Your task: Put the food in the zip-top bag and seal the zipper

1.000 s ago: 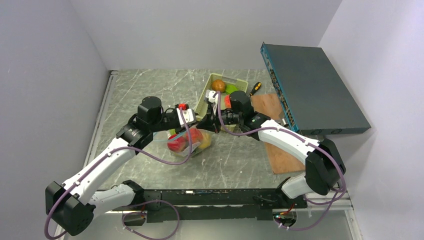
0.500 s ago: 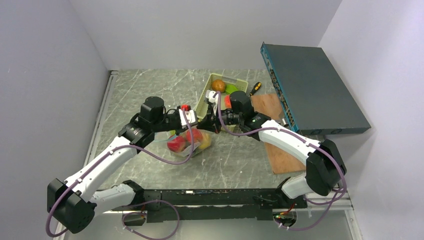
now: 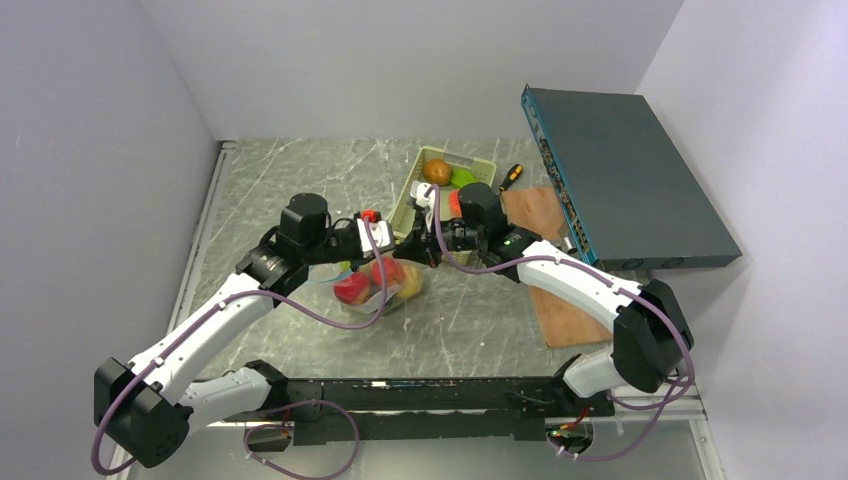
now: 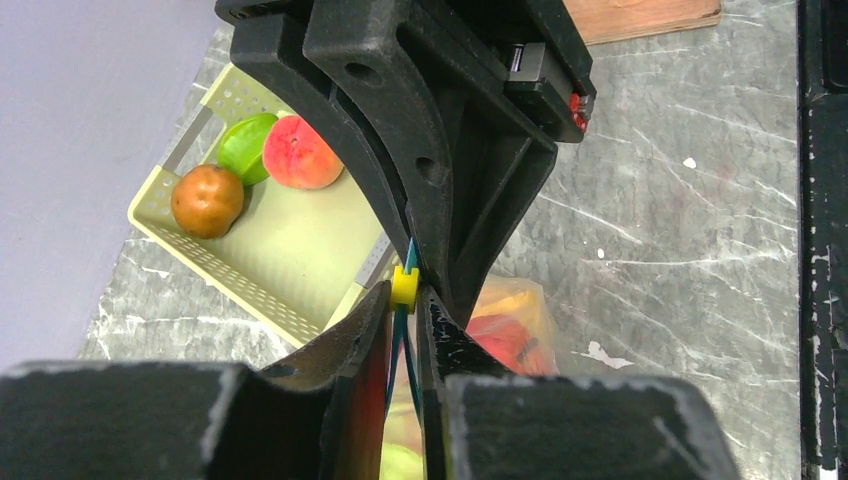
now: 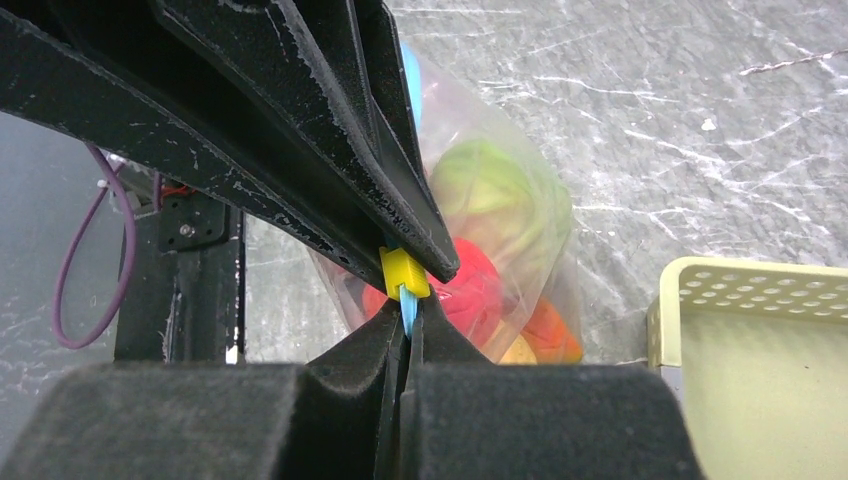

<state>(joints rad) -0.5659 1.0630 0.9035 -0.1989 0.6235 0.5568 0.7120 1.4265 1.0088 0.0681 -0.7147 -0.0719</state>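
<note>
The clear zip-top bag (image 3: 380, 283) hangs between my two grippers, with red, green and orange food (image 5: 470, 290) inside. Its light blue zipper (image 5: 408, 310) runs up into the right gripper (image 5: 405, 305), which is shut on the strip. The left gripper (image 4: 403, 292) faces it tip to tip. Its fingertips pinch the yellow slider (image 4: 403, 284) on the zipper, whose two blue strips run between the jaws. Both grippers meet above the bag in the top view, left gripper (image 3: 393, 244) against right gripper (image 3: 410, 245). More food lies in the pale green basket (image 4: 250, 290): a brown fruit (image 4: 207, 200), a green one (image 4: 243, 145) and a peach (image 4: 300, 152).
The basket (image 3: 482, 162) stands just behind the grippers. A screwdriver (image 3: 511, 175) lies to its right, by a wooden board (image 3: 560, 300). A large dark teal box (image 3: 620, 180) leans at the right wall. Grey walls close in the left, back and right sides.
The left gripper has stayed at the bag's mouth by the right gripper and its jaws have narrowed. The bag hangs in about the same place. The right gripper stays shut.
</note>
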